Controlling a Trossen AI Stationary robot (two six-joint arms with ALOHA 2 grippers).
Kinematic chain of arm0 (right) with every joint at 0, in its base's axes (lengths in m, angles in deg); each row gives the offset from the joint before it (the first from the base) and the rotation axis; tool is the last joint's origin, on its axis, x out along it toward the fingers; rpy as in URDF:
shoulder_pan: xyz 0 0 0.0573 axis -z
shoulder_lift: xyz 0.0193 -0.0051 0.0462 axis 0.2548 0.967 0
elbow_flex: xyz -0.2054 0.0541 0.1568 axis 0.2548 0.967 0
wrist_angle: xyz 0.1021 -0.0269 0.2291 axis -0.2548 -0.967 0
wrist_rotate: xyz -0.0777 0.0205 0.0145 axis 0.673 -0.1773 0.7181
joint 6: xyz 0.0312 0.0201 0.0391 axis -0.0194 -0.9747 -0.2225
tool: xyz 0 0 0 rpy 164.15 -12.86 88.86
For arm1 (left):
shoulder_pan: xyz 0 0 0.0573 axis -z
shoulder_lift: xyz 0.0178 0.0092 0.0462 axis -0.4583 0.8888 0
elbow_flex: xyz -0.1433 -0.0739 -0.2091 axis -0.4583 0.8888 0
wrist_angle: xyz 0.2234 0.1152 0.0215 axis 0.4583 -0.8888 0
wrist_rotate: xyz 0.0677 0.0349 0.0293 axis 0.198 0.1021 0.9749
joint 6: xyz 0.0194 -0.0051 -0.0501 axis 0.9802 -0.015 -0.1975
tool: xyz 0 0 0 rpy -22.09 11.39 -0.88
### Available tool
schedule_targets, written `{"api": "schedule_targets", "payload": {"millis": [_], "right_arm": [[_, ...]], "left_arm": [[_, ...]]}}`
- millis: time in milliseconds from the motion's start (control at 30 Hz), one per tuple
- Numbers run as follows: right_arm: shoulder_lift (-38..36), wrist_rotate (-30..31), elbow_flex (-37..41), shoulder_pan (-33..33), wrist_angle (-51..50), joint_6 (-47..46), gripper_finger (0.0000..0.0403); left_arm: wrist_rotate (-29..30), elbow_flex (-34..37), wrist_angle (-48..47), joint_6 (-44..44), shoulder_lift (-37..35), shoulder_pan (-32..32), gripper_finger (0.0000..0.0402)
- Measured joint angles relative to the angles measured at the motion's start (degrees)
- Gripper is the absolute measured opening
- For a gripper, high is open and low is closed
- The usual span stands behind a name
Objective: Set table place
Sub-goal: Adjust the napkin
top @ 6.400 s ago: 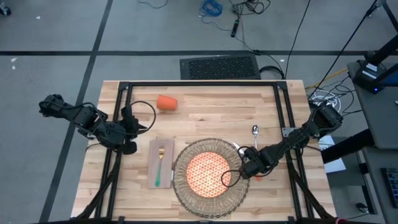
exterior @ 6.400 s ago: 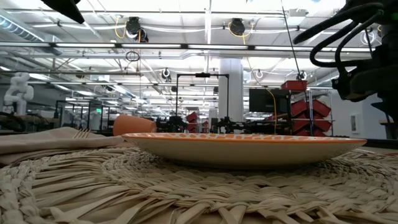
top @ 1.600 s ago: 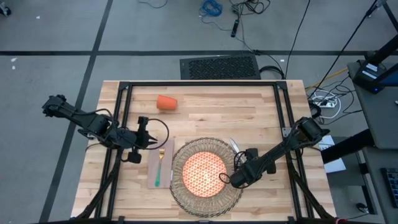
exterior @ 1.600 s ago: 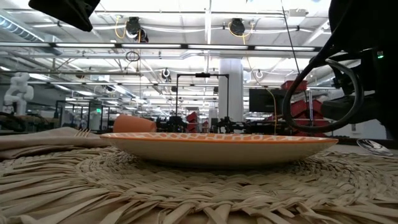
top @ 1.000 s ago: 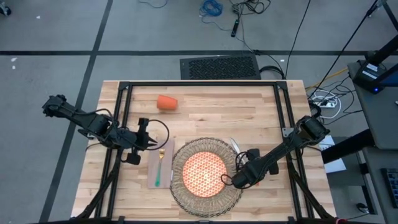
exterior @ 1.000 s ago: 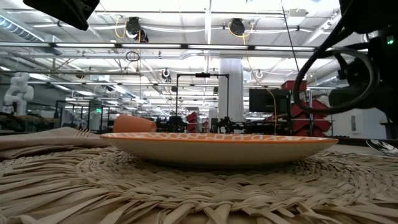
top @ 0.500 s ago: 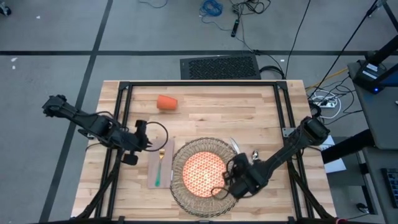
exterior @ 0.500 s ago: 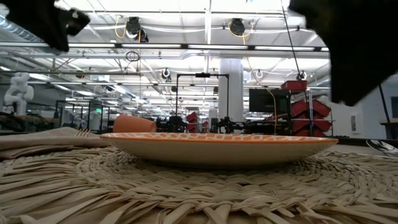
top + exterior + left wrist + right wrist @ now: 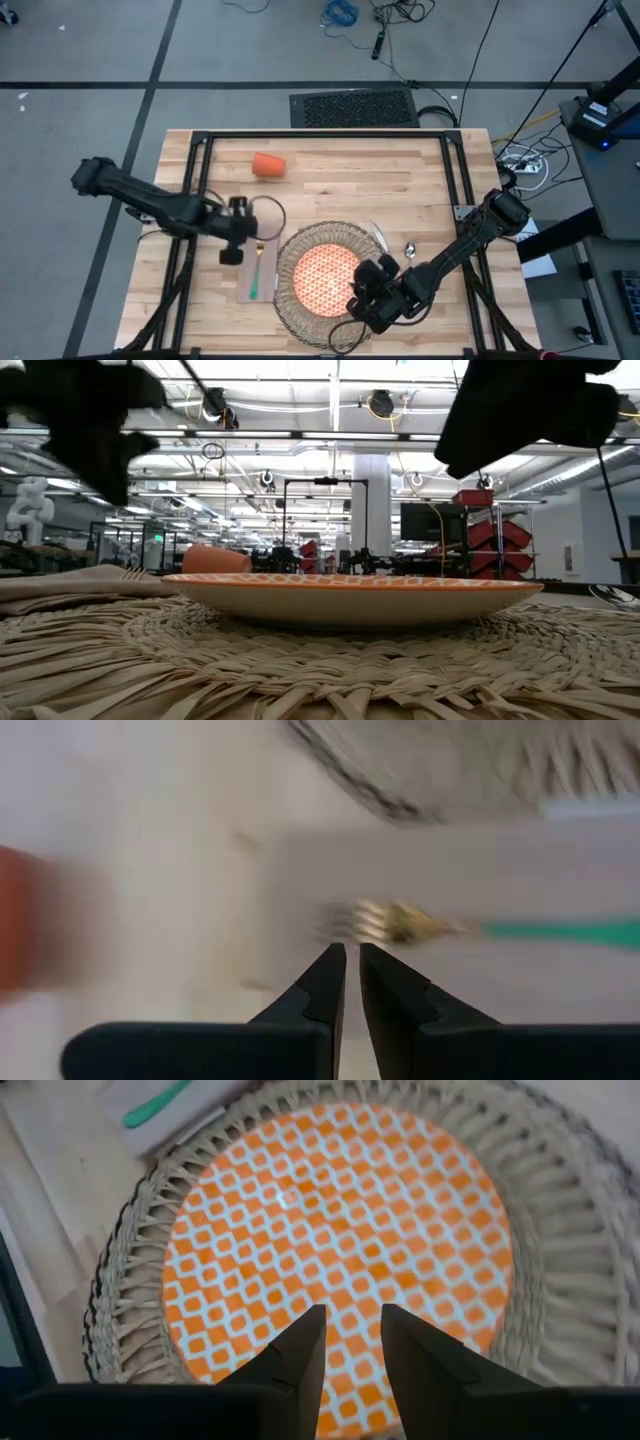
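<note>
Since a moment ago my right gripper (image 9: 358, 292) has swung from beside the round woven wicker placemat (image 9: 330, 318) in over its right half, and my left gripper (image 9: 235, 240) has slid closer to the mat's left side. From above, the orange-patterned round plate (image 9: 322, 275) sits centred on the mat, the beige cloth napkin (image 9: 247, 270) lies just left of the mat with the green-handled fork (image 9: 256, 272) on it, a silver-bowled spoon (image 9: 409, 248) rests just right of the mat, and the small orange cup (image 9: 268, 165) lies tipped on its side well beyond the mat, near the far edge of the light butcher-block wooden table (image 9: 340, 190). By my judgement the mat, plate, napkin and fork are done; the cup has yet to be stood up near the mat, and I see the knife at the mat's far right edge, just left of the spoon. The low view shows the plate on the mat and the cup behind it; both my arms are only dark blurs overhead. My left wrist view, smeared by motion, shows my fingers clenched on nothing, pointing at the fork's tines. My right wrist view shows my fingers parted, holding nothing, above the plate.
</note>
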Motion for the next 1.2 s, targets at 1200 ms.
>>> {"api": "schedule_targets", "payload": {"millis": [1200], "right_arm": [[0.0,-4.6,0.0,0.0,4.1,20.2,0.0086]], "left_arm": [[-12.8,1.0,10.9,-26.1,26.7,11.4,0.0022]]}}
